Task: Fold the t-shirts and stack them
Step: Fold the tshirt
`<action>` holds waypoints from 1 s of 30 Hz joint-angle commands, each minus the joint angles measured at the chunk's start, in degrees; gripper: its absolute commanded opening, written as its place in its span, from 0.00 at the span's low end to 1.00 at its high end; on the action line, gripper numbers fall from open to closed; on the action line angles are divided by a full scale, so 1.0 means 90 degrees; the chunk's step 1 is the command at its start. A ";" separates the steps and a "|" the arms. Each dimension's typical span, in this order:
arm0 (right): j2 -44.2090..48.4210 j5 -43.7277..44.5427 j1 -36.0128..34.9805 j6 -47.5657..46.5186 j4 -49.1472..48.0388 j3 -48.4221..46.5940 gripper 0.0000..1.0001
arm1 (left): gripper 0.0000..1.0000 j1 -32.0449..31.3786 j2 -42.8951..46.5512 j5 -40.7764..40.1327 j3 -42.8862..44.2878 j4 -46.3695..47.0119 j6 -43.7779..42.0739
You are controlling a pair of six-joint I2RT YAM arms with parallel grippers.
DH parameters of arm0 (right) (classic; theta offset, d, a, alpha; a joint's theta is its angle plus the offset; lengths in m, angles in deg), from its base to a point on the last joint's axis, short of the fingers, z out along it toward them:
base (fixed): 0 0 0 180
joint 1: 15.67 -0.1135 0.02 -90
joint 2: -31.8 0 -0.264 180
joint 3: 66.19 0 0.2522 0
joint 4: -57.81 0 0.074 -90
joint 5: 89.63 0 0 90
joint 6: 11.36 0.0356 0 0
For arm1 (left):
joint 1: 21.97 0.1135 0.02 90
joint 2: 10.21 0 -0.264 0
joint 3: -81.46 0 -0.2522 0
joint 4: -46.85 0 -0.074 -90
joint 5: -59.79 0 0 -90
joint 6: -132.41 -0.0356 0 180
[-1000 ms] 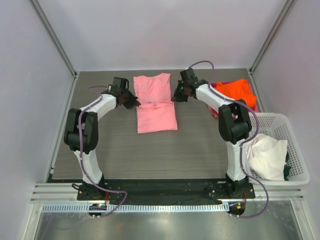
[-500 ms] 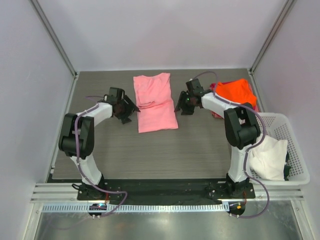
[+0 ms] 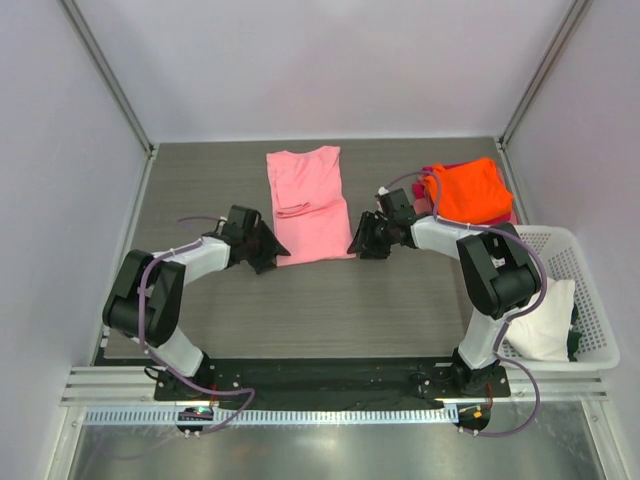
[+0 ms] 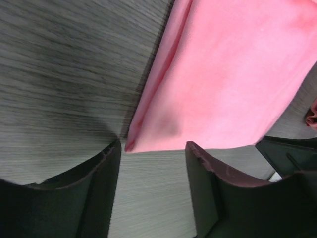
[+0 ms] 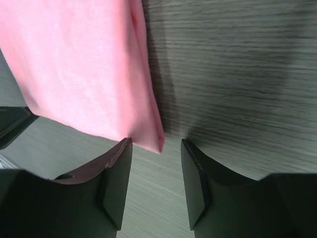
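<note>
The light pink t-shirt (image 3: 308, 205) lies flat at the table's middle, folded into a narrow strip. My left gripper (image 3: 268, 250) is open at its near left corner. In the left wrist view that corner (image 4: 130, 145) sits just past the tip of one finger (image 4: 106, 168), with the shirt's near edge between the fingertips. My right gripper (image 3: 362, 240) is open at the near right corner (image 5: 159, 146), which pokes just between its fingertips (image 5: 121, 158). The orange t-shirt (image 3: 468, 190) lies on the magenta-red one (image 3: 440, 168) at the back right. The cream-white t-shirt (image 3: 535, 320) is in the basket.
A white lattice basket (image 3: 590, 290) stands at the right edge of the table, beside the right arm. Grey walls with metal posts close in the table on three sides. The wood-grain table (image 3: 300, 310) is bare near the arm bases.
Both grippers were shut at the pink shirt's sides further back. They have opened, let go and slid toward me along its edges to the near corners.
</note>
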 commanded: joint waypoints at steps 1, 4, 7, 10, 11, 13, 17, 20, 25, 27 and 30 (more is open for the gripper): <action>0.0206 -0.0121 -0.0071 -0.0029 -0.0265 0.0271 0.51 | 0.54 0.0019 0.0000 -0.0162 -0.0193 0.0179 0.0000; 0.0187 -0.0150 -0.0090 0.0010 -0.0402 0.0369 0.50 | 0.38 0.0029 -0.0009 -0.0181 -0.0252 0.0247 -0.0010; 0.0031 -0.0141 -0.0120 0.0039 -0.0422 0.0301 0.41 | 0.26 0.0019 0.0010 -0.0210 -0.0320 0.0267 0.0000; -0.0018 0.0005 -0.0120 0.0030 -0.0431 0.0243 0.29 | 0.25 0.0019 0.0088 -0.0288 -0.0389 0.0277 -0.0010; -0.0018 0.0035 -0.0120 0.0020 -0.0431 0.0213 0.26 | 0.25 0.0029 0.0098 -0.0317 -0.0398 0.0277 -0.0010; -0.0028 0.0074 -0.0120 -0.0009 -0.0441 0.0174 0.16 | 0.24 0.0029 0.0088 -0.0337 -0.0399 0.0287 -0.0030; 0.0040 0.0006 -0.0120 -0.0039 -0.0403 0.0125 0.01 | 0.03 0.0029 0.0049 -0.0201 -0.0408 0.0326 -0.0039; 0.0419 0.0083 -0.0129 -0.0049 -0.0354 0.0349 0.01 | 0.00 0.0019 0.0263 -0.0133 -0.0515 0.0326 -0.0098; 0.1201 -0.0062 -0.0207 -0.0107 -0.0129 0.0963 0.01 | 0.00 -0.0117 0.1004 -0.0006 -0.0906 0.0180 -0.0137; 0.1726 -0.0082 -0.0285 -0.0097 -0.0031 0.1140 0.01 | 0.00 -0.0273 0.1327 0.0082 -0.1004 0.0053 -0.0127; 0.2565 -0.0034 -0.0461 -0.0088 0.0241 0.1404 0.01 | 0.00 -0.0508 0.2098 0.0121 -0.1033 -0.0570 -0.0137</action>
